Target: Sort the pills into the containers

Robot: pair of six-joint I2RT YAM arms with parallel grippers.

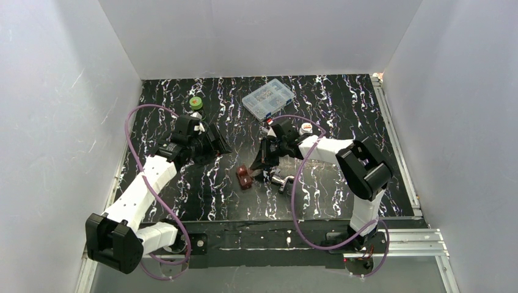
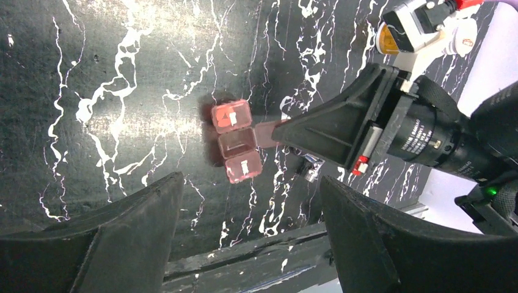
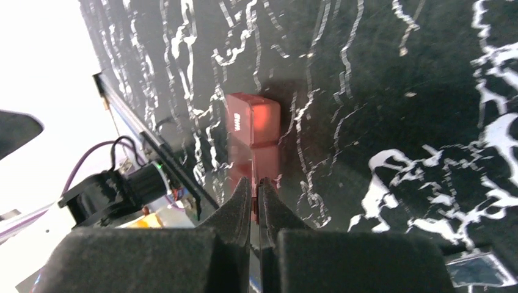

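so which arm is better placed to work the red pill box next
Right. The right pincer is shut on the middle lid flap of the red pill box; the left pincer hangs open, apart from it.

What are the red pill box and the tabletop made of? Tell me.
Red pill box: likely translucent plastic, glossy; light glows through its walls. Tabletop: dark sheet with white marble-like veining, slight sheen; probably printed vinyl or laminate, can't confirm.

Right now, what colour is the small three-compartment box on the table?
Translucent pinkish red; the pill box shows best in the left wrist view.
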